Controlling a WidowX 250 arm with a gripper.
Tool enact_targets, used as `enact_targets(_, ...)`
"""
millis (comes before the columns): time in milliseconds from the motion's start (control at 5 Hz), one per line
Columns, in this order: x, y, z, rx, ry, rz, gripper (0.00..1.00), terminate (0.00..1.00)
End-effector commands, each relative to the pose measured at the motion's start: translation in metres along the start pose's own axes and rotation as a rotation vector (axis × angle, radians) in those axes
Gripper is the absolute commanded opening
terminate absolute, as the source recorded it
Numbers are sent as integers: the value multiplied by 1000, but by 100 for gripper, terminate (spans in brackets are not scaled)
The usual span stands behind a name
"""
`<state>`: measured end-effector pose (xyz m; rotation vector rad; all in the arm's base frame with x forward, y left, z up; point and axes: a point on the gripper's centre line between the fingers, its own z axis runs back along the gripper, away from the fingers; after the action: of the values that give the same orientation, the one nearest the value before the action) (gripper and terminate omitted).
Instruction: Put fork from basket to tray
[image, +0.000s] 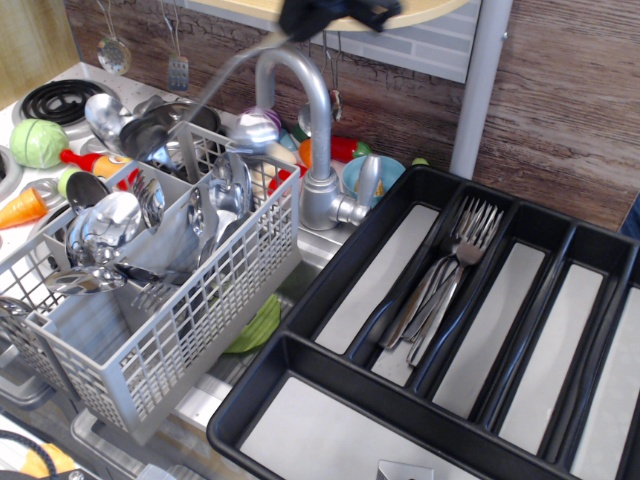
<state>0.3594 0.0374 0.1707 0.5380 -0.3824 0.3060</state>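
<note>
My gripper (330, 12) is at the top edge, blurred and partly cut off. A long thin steel handle (225, 72) runs from it down-left to the back of the grey lattice basket (200, 315). Its lower end sits by a dark round bowl (150, 135); I cannot tell whether it is a fork. The basket is tilted and packed with spoons and ladles. Fork tines (152, 294) show in its front compartment. The black tray (300, 345) lies to the right, with several forks (450, 275) in one long compartment.
A steel faucet (312, 120) arches between basket and tray, right under the gripper. A grey pole (480, 85) stands behind the tray. Toy vegetables (38, 142) and a stove burner (55, 98) are at the left. A green plate (255, 325) lies in the sink under the basket.
</note>
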Motion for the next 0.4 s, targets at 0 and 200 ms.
enact_targets(0,29,-1,43,-194,33,23,0,0)
enact_targets(200,23,-33,48,-317,149,113,0,0)
